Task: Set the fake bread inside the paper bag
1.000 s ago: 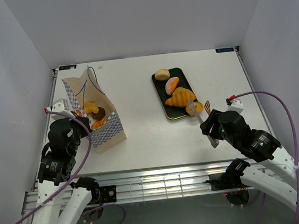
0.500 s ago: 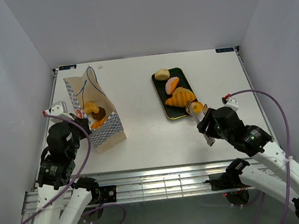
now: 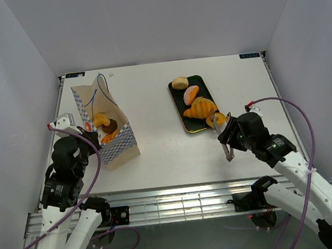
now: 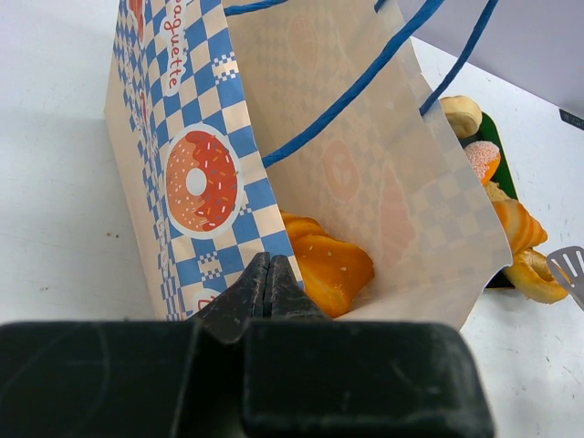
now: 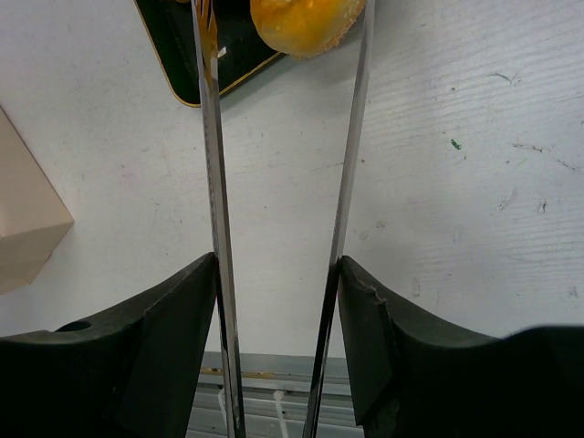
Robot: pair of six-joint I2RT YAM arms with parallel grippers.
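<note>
Right gripper (image 3: 230, 136) shifted left; tongs (image 5: 346, 173) straddle bun (image 5: 306, 23) at tray (image 5: 169, 36) corner.

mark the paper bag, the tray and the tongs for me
paper bag (image 3: 119, 146): top external view, checkered lower side wall.
tray (image 3: 179, 101): top external view, bare dark part on its left side.
tongs (image 5: 217, 228): right wrist view, left blade, mid-length.

White left arm (image 3: 64, 171) and right arm (image 3: 275, 147), both with black joints, black fingers (image 5: 164, 347) and looping purple cables (image 3: 312, 139).
</note>
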